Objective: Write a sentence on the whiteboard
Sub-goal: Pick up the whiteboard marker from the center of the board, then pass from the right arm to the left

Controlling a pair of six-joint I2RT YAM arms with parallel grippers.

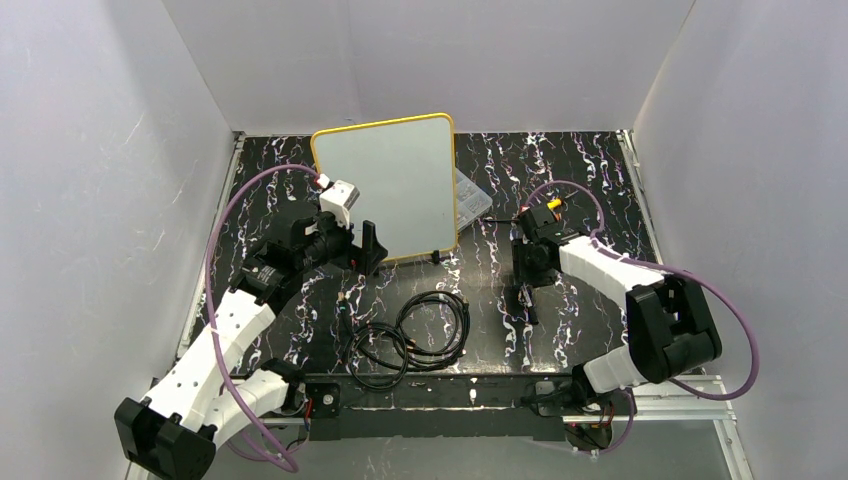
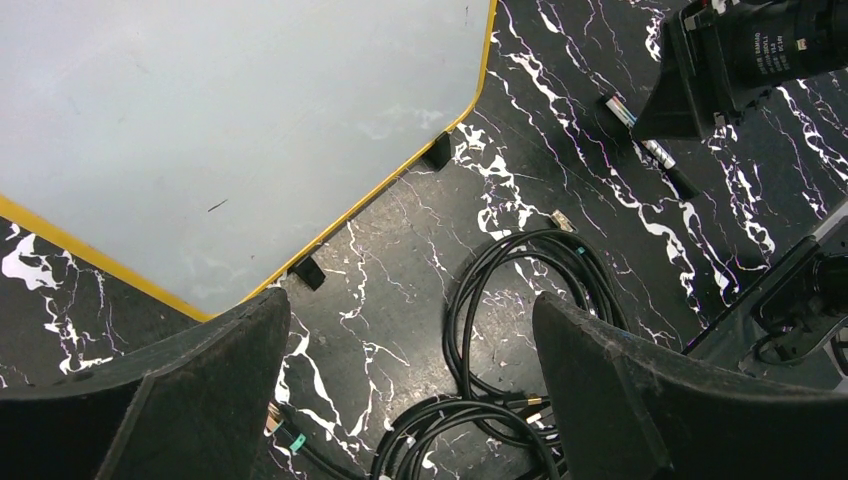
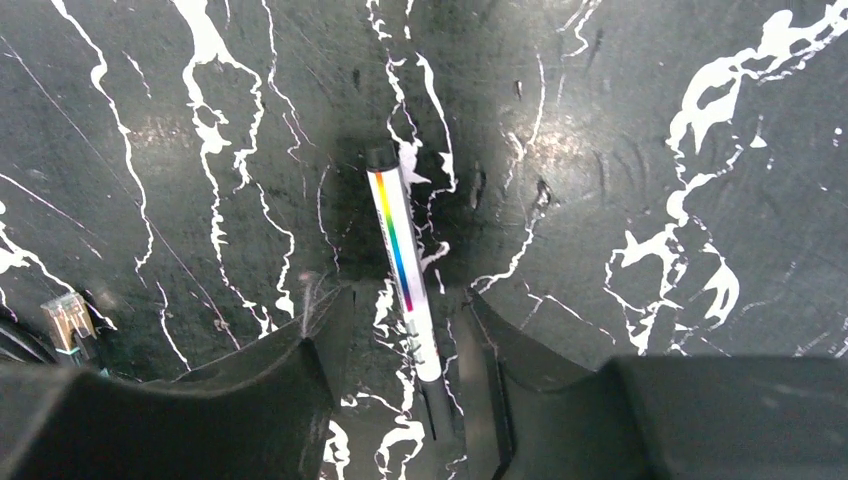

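- Right gripper point(image 3: 405, 300) half open, its fingers either side of a white marker pen with a rainbow stripe point(image 3: 398, 230) lying on the black marbled table point(image 3: 620, 150), not clamped.
- Left gripper point(image 2: 408, 305) wide open, empty, beside the yellow-framed white whiteboard point(image 2: 200, 120) at back centre.

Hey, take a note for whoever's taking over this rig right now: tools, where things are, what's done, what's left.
Left tool: open, empty, by the whiteboard's near edge.
Right tool: open, low over the table, jaws either side of the marker, gaps showing, not yet gripping.
Whiteboard: back of the table, no words on it.
Done: nothing written.
Left: grasp the marker, write the sentence.
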